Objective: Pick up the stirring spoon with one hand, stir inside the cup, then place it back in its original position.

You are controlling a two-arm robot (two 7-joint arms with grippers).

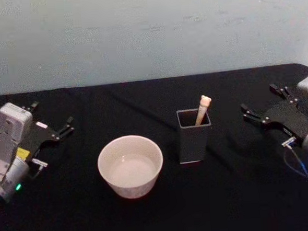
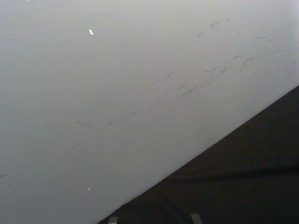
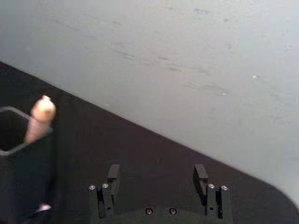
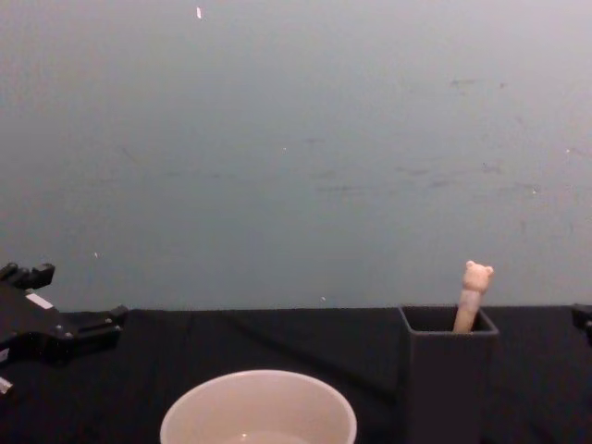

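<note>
Cup point(image 1: 131, 186) nearest; stirring spoon point(image 1: 202, 108) near-upright in holder point(image 1: 193, 144), bear head up; left claw point(image 1: 53, 114), right claw point(image 1: 258, 98) spread.

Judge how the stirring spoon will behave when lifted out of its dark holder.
Likely light and stiff: the stirring spoon is slim, its handle straight. It leans on the holder rim, so may shift when touched. The narrow holder could tip if dragged.

You face a plain black desk point(image 1: 243, 199) under a pale grey-blue wall point(image 1: 138, 32) with faint dark scuffs. The round cream-white cup point(image 1: 128, 189) is plain, the square-sided holder point(image 1: 193, 144) dark grey, the bear-headed stirring spoon point(image 1: 203, 108) beige-handled. The left gripper point(image 1: 52, 114) and right gripper point(image 1: 258, 97) are black.
</note>
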